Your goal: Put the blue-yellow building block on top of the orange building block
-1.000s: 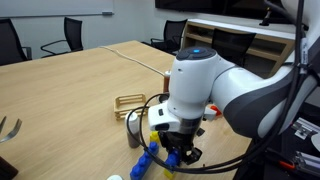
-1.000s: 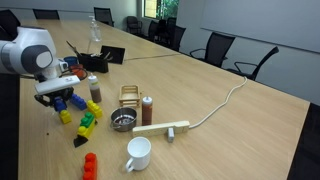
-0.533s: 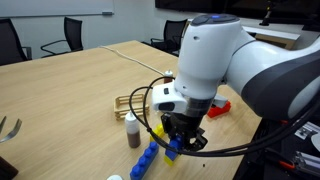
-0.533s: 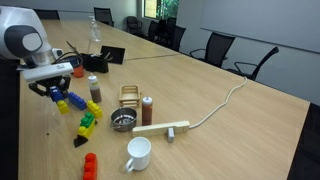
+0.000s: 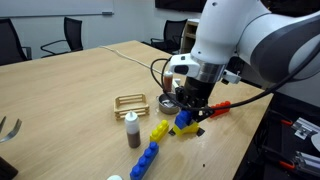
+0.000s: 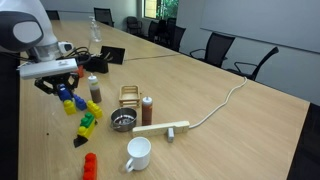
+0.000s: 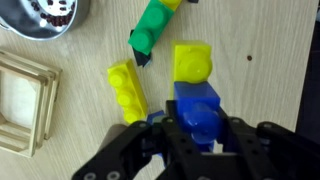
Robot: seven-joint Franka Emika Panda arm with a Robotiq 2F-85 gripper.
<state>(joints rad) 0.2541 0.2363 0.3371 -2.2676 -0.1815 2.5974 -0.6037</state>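
My gripper (image 5: 188, 108) is shut on the blue-yellow building block (image 5: 183, 122) and holds it well above the table. In the wrist view the block (image 7: 198, 102) sits between the jaws, with its yellow end (image 7: 192, 62) pointing away from the gripper (image 7: 196, 128). The orange building block (image 5: 218, 107) lies flat on the table just beyond the gripper. In an exterior view it (image 6: 90, 165) lies near the white cup (image 6: 138, 153), far from the gripper (image 6: 60, 88).
An all-yellow block (image 7: 127, 92), a green block (image 7: 155, 28) and a metal strainer (image 7: 50, 15) lie under the gripper. A long all-blue block (image 5: 147, 160), a brown bottle (image 5: 133, 130) and a wooden rack (image 5: 130, 103) are nearby. A power strip (image 6: 163, 129) lies further off.
The gripper has lifted with the blue-yellow block in its jaws and carried it away from the all-blue block towards the orange block. The arm stands higher now.
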